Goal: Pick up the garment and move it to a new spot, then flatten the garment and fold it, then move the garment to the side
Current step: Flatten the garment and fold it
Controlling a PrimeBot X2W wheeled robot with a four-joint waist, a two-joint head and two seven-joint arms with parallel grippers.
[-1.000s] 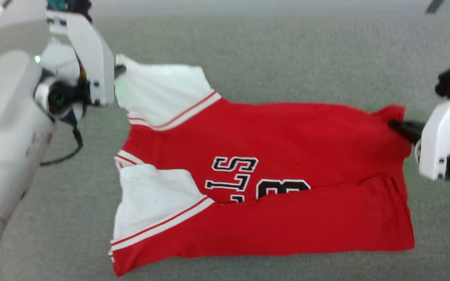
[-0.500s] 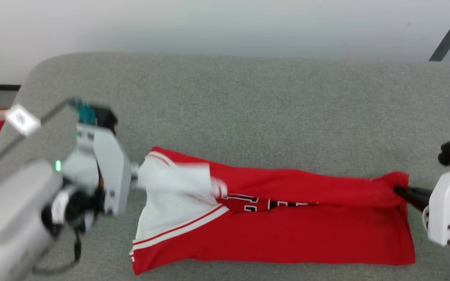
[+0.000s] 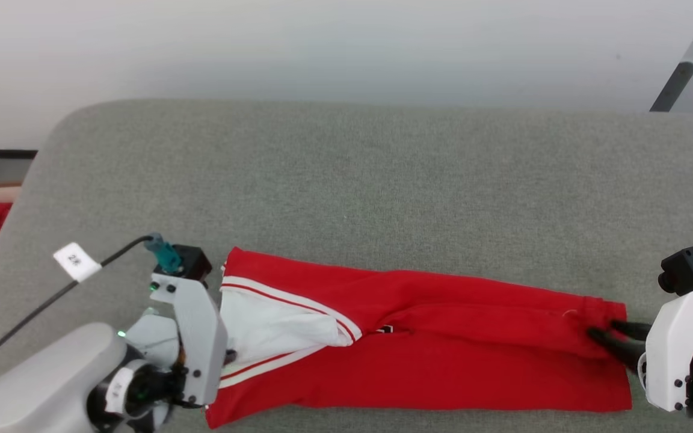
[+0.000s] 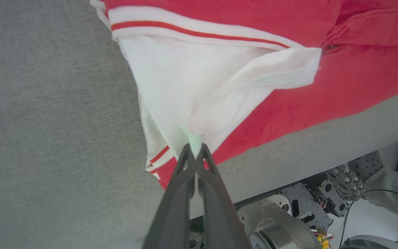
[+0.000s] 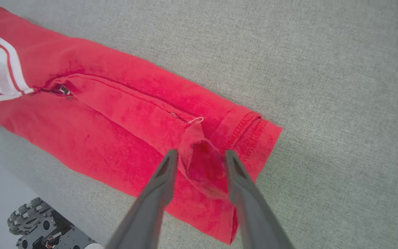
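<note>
Grey padded surface (image 3: pixel 382 180), wide, with a rounded corner at far left. Garment (image 3: pixel 443 367) lies along its near edge, folded lengthwise into a long red strip. White sleeve panel with striped trim at the left end, stitched hem at the right. Left gripper (image 4: pixel 195 148) clenched on a pinch of white sleeve fabric. Right gripper (image 5: pixel 199 157) released, fingers parted, a raised pucker of red hem between them.

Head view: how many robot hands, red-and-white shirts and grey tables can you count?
Robot hands: 2 (left hand, right hand)
Red-and-white garment: 1
Grey table: 1
Total: 4
</note>
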